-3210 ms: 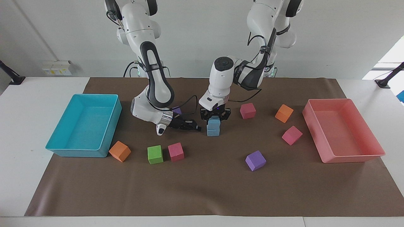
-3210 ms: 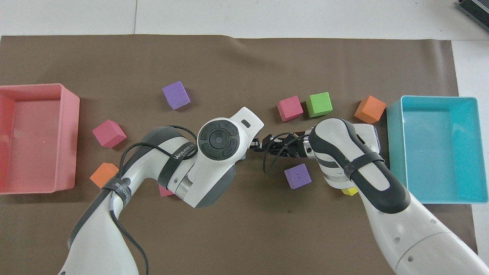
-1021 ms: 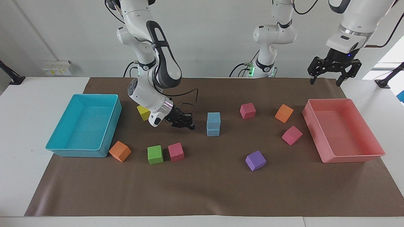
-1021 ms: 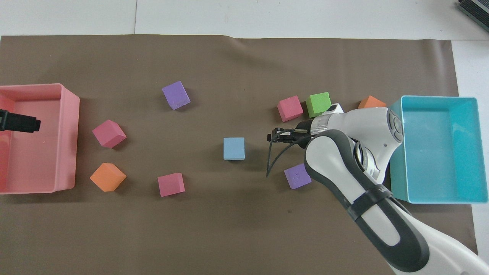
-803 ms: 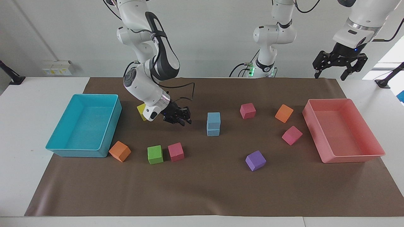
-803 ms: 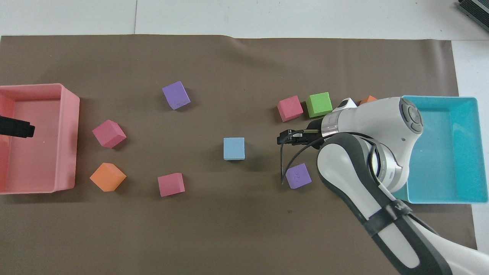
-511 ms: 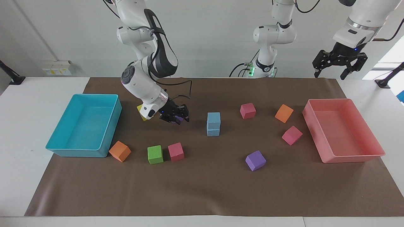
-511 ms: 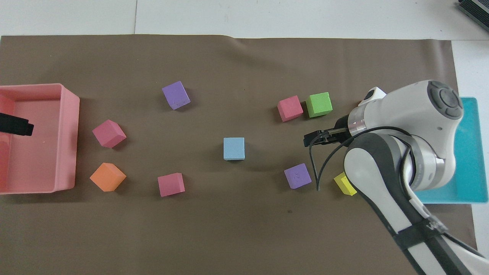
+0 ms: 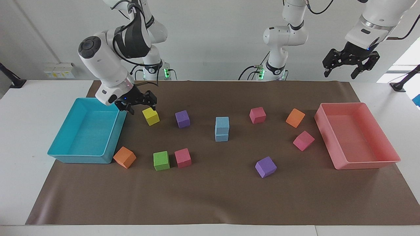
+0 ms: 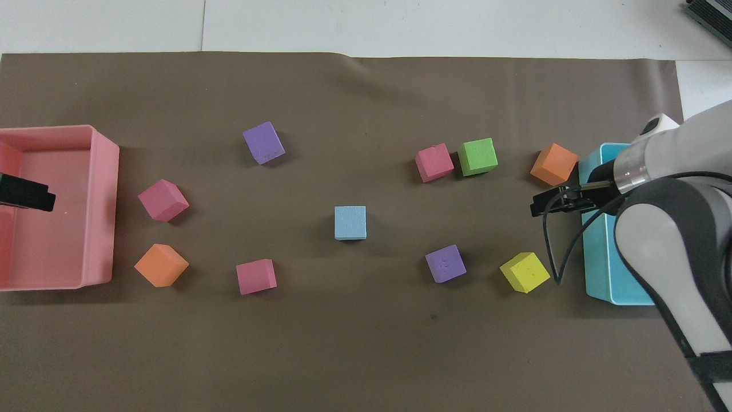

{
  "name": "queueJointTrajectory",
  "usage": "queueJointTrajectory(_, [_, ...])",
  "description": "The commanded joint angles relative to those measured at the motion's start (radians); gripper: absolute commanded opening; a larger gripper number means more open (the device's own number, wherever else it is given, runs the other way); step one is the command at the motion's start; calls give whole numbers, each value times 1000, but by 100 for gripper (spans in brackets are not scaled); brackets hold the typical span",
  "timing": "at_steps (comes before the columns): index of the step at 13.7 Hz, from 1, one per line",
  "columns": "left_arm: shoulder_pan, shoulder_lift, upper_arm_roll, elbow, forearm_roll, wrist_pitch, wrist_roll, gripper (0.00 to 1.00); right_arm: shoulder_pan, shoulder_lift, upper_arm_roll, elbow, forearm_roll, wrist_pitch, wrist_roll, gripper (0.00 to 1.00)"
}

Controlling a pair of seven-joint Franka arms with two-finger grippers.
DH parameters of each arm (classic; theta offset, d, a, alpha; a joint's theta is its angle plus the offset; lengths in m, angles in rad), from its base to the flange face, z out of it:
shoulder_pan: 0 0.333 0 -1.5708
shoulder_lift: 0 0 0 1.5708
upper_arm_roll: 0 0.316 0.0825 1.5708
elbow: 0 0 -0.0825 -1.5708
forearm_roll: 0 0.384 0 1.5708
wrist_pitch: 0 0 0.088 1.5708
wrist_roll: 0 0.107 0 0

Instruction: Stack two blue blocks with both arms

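The two blue blocks (image 9: 221, 128) stand stacked, one squarely on the other, in the middle of the brown mat; from overhead only the top one (image 10: 350, 222) shows. No gripper touches them. My right gripper (image 9: 137, 104) is open and empty, raised over the mat between the turquoise tray (image 9: 65, 156) and a yellow cube (image 9: 151, 116); it also shows in the overhead view (image 10: 540, 204). My left gripper (image 9: 349, 64) is open and empty, held high over the pink tray's (image 9: 364, 165) end of the table; its tip (image 10: 26, 195) shows over that tray.
Loose cubes lie around the stack: purple (image 9: 182, 118) and yellow nearer the robots, green (image 9: 161, 160), pink (image 9: 182, 158) and orange (image 9: 124, 157) by the turquoise tray, purple (image 9: 265, 167), pink (image 9: 257, 115), orange (image 9: 295, 117) and pink (image 9: 303, 140) toward the pink tray.
My left gripper let go of the top blue block and rose away to the pink tray's end. My right gripper has drawn back from the stack toward the turquoise tray and lifted.
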Motion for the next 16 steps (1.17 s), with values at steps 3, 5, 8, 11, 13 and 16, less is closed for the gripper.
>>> queueJointTrajectory(3, [49, -21, 1, -22, -76, -24, 62, 100, -140, -15, 17, 27, -53, -35, 7, 100])
queueJointTrajectory(5, [47, -35, -1, -43, -47, -19, 83, 100, -128, -46, 21, 61, -145, -35, 41, 100])
queueJointTrajectory(8, [50, -35, -1, -43, -30, -15, 81, 100, -123, -86, 34, 85, -167, -60, 170, 100])
queueJointTrajectory(11, [58, -34, -1, -40, -30, -7, 81, 100, -125, -88, 34, 194, -196, -177, 174, 100])
queueJointTrajectory(13, [60, -34, -1, -40, -29, -7, 83, 100, -125, -89, 32, 261, -196, -252, 174, 100])
queueJointTrajectory(16, [60, -34, -1, -40, -30, -4, 84, 100, -126, -88, 27, 331, -193, -349, 173, 100])
